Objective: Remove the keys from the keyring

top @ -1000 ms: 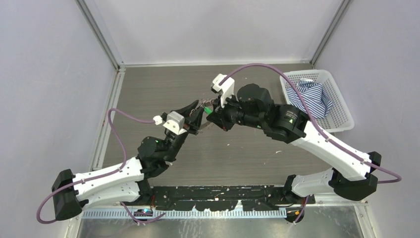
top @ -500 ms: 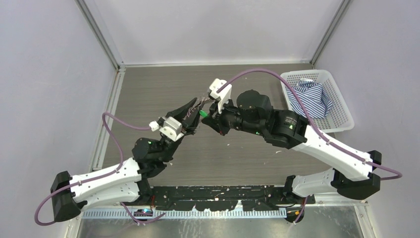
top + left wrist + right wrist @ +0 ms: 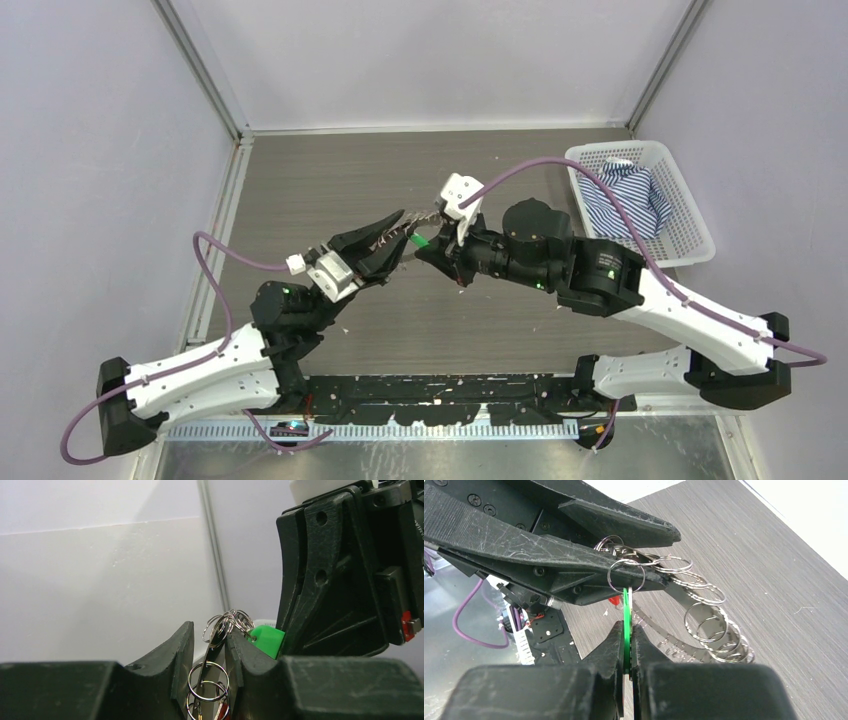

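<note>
Both grippers meet in mid-air above the table's middle. My left gripper (image 3: 403,232) is shut on the keyring (image 3: 227,622), a cluster of thin silvery rings nipped between its fingers (image 3: 624,527). Several small silvery rings hang from it in a chain. More rings sit between the left fingers in the left wrist view (image 3: 210,630). My right gripper (image 3: 425,248) is shut flat on the green key head (image 3: 626,615), which hangs from one ring (image 3: 625,577). The green head also shows in the top view (image 3: 422,241) and the left wrist view (image 3: 267,639).
A white basket (image 3: 690,225) with a striped blue cloth (image 3: 630,195) stands at the table's right edge. Purple cables loop off both arms. Walls close in the table at the back and the sides. The right gripper's body (image 3: 340,570) fills the right of the left wrist view.
Both grippers, still joined at the keys, drifted a little left, then back right and toward the near edge. Both holds are unchanged.
</note>
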